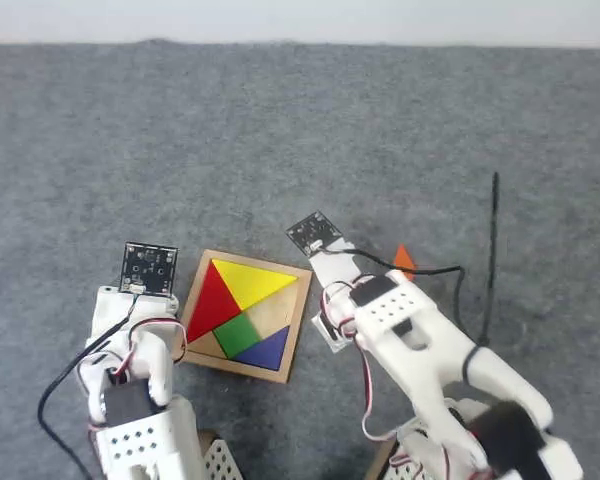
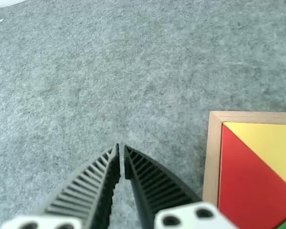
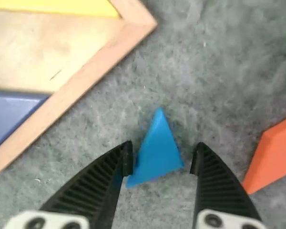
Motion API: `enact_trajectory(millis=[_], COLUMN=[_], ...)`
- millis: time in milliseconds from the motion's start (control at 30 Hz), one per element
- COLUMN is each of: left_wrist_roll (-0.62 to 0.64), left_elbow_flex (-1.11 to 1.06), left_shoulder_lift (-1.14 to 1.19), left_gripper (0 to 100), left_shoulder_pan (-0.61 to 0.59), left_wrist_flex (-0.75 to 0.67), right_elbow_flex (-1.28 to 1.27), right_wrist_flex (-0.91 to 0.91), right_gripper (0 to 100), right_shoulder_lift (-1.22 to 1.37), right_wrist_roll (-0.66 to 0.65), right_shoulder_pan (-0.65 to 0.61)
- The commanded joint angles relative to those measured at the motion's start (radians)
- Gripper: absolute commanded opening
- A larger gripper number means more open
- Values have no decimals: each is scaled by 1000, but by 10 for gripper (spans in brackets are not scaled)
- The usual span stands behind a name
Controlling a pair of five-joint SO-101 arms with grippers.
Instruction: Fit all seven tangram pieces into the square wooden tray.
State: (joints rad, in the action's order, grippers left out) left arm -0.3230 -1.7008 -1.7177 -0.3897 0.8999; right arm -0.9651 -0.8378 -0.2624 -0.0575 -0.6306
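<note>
A grey felt-like mat covers the table [image 1: 280, 120] from edge to edge, and a pale strip [image 1: 300, 20] runs along its far side; whether that is a wall or bare tabletop is hard to tell.

The left jaws are pressed almost together, with only a thin slit between them, and they grip nothing. Under and ahead of them is plain grey mat. The wooden tray [image 2: 212, 157] lies just off to one side of them, cut off by the picture's edge.

From above, the tray [image 1: 262, 261] holds a yellow triangle [image 1: 248, 280], a red triangle [image 1: 210, 305], a green square [image 1: 238, 333] and a dark blue triangle [image 1: 268, 348], with bare wood [image 1: 280, 312] showing between them.

The right jaws stand spread on either side of a light blue triangle [image 3: 156, 150] that lies flat on the mat between them. One tip is right against its edge; whether it touches cannot be made out. The tray's corner is just ahead of these jaws. An orange piece [image 3: 271, 157] lies off to their side, cut by the frame. From above the right arm [image 1: 420, 350] covers part of it, leaving only its tip [image 1: 404, 260] in sight. A black cable [image 1: 492, 250] trails over the mat beyond that arm.
</note>
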Motion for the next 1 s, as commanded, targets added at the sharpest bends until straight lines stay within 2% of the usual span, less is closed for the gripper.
enact_trajectory(millis=[0, 100, 267, 467, 600, 867, 967], left_wrist_roll=[-12, -12, -12, -12, -12, -12, -12], left_elbow_flex=[12, 12, 12, 12, 12, 12, 12], left_shoulder_lift=[-17, -17, -17, -17, -17, -17, -17], left_gripper=[16, 16, 16, 16, 16, 16, 16], left_shoulder_pan=[5, 3, 3, 3, 3, 3, 3], left_wrist_flex=[2, 2, 2, 2, 2, 2, 2], right_elbow_flex=[87, 97, 95, 95, 95, 97, 97], right_wrist_flex=[-28, -38, -39, -39, -39, -105, -168], right_gripper=[217, 214, 199, 64, 24, 25, 93], right_shoulder_lift=[45, 54, 54, 54, 53, 19, -47], right_wrist_roll=[-21, -38, -219, -416, -548, -825, -888], right_shoulder_pan=[-13, -13, -7, -5, -7, -13, -13])
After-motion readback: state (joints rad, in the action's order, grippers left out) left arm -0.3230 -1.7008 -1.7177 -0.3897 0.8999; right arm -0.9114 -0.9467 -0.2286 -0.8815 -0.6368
